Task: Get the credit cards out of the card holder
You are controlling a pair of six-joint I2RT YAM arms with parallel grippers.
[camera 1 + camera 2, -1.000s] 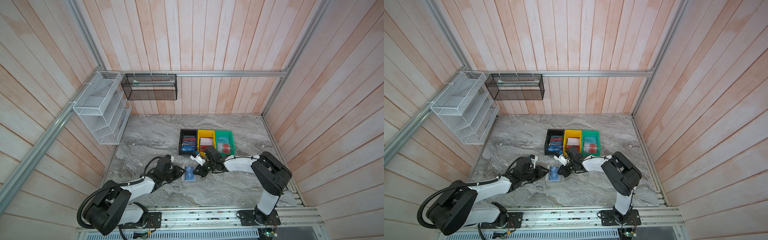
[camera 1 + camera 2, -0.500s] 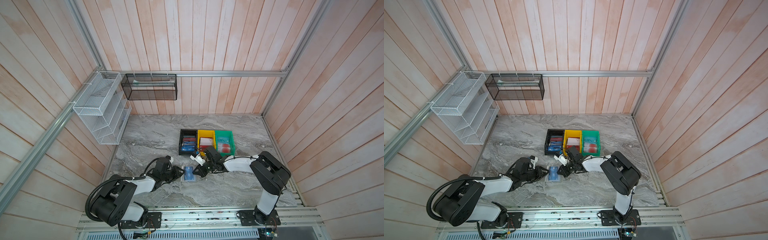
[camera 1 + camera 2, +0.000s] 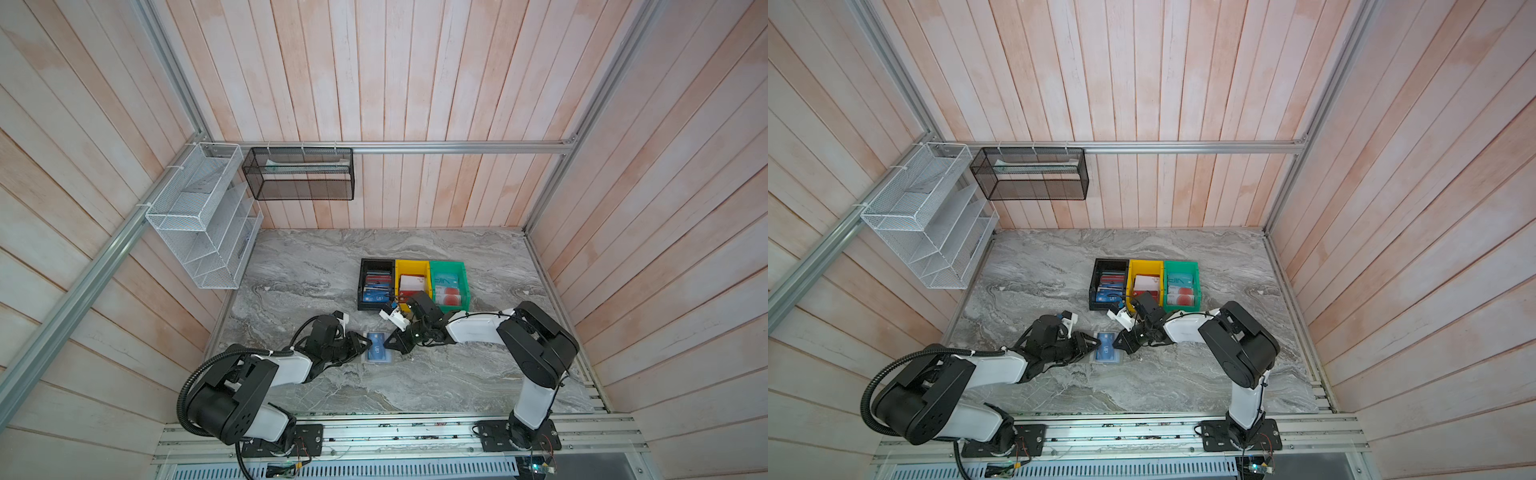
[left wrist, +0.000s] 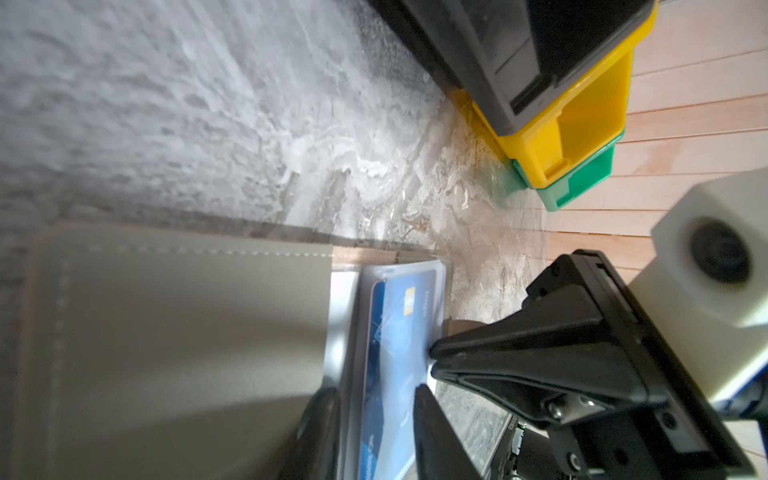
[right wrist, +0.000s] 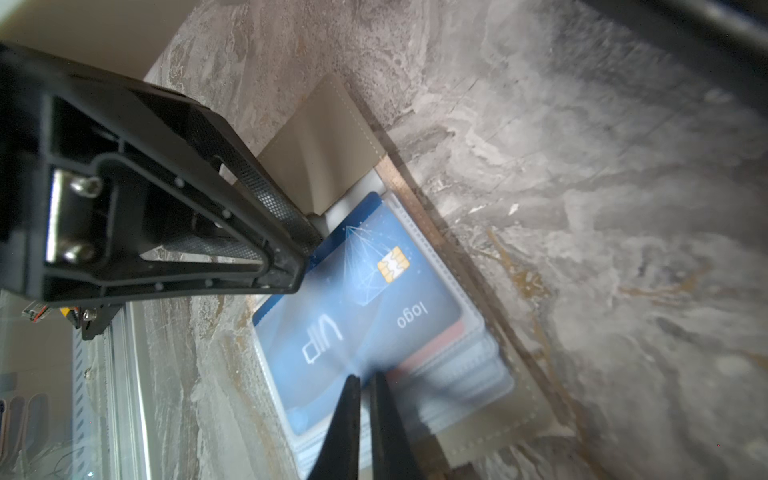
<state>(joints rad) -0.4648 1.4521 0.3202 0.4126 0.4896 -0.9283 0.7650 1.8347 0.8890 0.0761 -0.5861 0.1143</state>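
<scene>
Marble tabletop (image 5: 582, 208); only right wrist view shows red card (image 5: 434, 343) beneath blue card (image 5: 365, 299).

Both top views look steeply down over the whole surface (image 3: 415, 386). Wrist views sit close, both showing the card holder (image 4: 166, 353).

matt stitched card holder (image 4: 174, 353), glossy clear sleeves (image 5: 490, 374), veined marble-look table (image 5: 582, 208).

Bright even light, soft shadows, top views bowed at edges, wrist views blurry, credit cards (image 5: 361, 299) smeared
</scene>
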